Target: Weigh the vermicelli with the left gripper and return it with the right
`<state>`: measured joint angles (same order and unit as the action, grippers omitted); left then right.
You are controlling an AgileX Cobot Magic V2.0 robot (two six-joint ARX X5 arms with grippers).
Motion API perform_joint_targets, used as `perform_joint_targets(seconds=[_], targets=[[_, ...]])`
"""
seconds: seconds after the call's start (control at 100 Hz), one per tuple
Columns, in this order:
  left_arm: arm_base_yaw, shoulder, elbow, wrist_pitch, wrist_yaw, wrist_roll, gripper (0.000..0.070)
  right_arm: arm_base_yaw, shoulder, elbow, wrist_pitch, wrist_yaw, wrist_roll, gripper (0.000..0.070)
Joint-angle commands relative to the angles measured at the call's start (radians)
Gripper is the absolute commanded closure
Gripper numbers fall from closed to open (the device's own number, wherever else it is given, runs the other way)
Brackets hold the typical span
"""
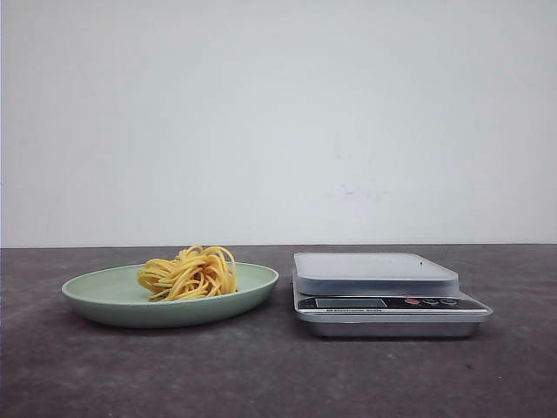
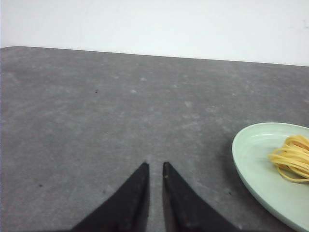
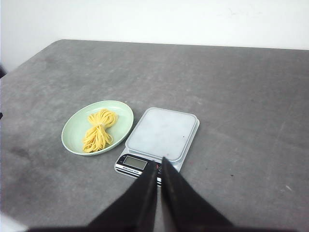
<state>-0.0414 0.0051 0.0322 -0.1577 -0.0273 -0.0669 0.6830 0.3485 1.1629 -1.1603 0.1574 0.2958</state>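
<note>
A bundle of yellow vermicelli (image 1: 190, 274) lies in a pale green plate (image 1: 96, 292) left of a silver kitchen scale (image 1: 374, 272), whose platform is bare. Neither gripper shows in the front view. In the left wrist view my left gripper (image 2: 155, 165) hovers over bare table with its jaws nearly together and empty; the plate (image 2: 256, 159) and vermicelli (image 2: 292, 157) lie off to one side. In the right wrist view my right gripper (image 3: 159, 161) is shut and empty, high above the scale's (image 3: 161, 133) display end, with the plate (image 3: 77, 128) and vermicelli (image 3: 99, 130) beyond.
The table (image 1: 261, 374) is dark grey and mottled, with a white wall (image 1: 278, 122) behind it. Its far edge and a rounded corner show in the right wrist view (image 3: 63, 41).
</note>
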Motion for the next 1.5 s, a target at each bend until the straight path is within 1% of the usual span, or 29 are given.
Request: perform_joint_targets(seconds=[0.0,0.13,0.28,1.49], targets=[[0.002,-0.002,-0.019,0.007,0.002,0.003,0.0689,0.005,0.002,0.016,0.014,0.000,0.011,0.0695],[0.002,-0.002,-0.019,-0.035,0.002,-0.002,0.0689,0.005,0.002,0.016,0.014,0.000,0.011,0.0695],[0.002,-0.001,-0.019,-0.033,0.010,-0.025,0.0689,0.005,0.002,0.016,0.014,0.000,0.011,0.0695],[0.002,-0.001,-0.018,-0.032,0.009,-0.024,0.0689,0.005,0.002,0.016,0.014,0.000,0.011,0.0695]])
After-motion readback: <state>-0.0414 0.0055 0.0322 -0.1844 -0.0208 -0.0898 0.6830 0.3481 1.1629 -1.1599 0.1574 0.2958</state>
